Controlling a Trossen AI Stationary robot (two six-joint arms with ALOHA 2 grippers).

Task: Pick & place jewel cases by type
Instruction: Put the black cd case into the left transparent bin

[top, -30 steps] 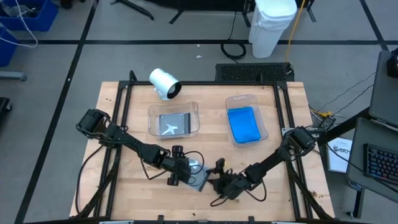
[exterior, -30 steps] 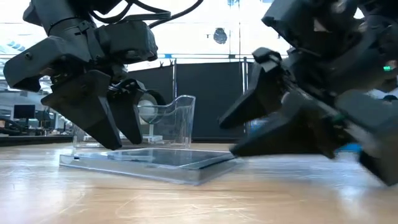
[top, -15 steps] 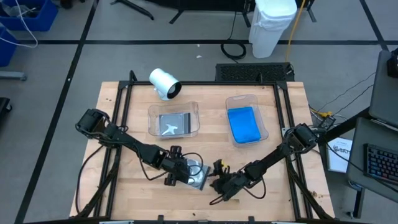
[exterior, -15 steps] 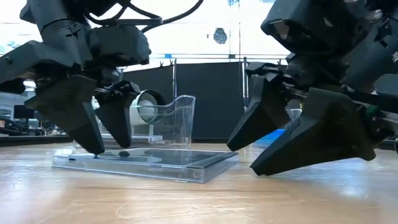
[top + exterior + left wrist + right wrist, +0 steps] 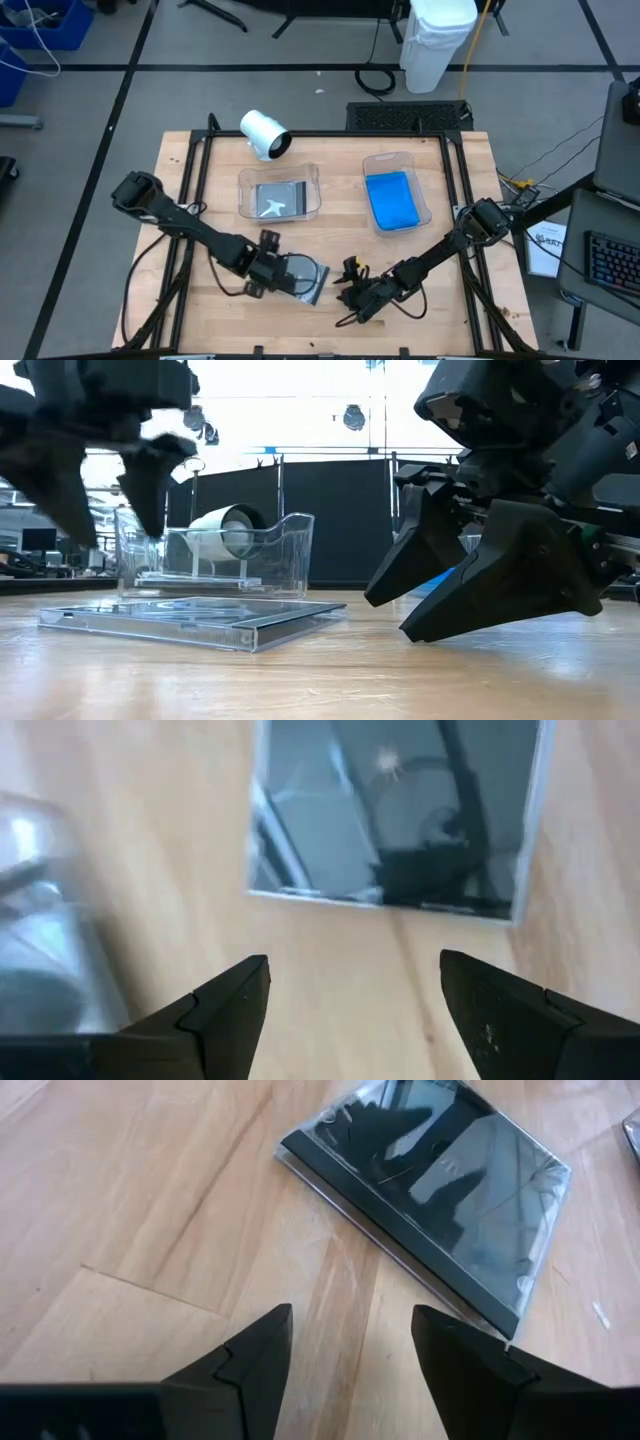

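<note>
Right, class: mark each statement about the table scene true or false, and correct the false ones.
1. The dark grey clear jewel case lies flat on the wooden table, held by neither gripper. True.
2. The left gripper is shut on that case. False: it is open, off the case.
3. The clear rectangular plastic tray on the right holds bright blue jewel cases. True.
4. The white cylinder lies inside the clear tray on the left. False: it lies on the table behind that tray.
5. The right gripper is open beside the loose case. True.
</note>
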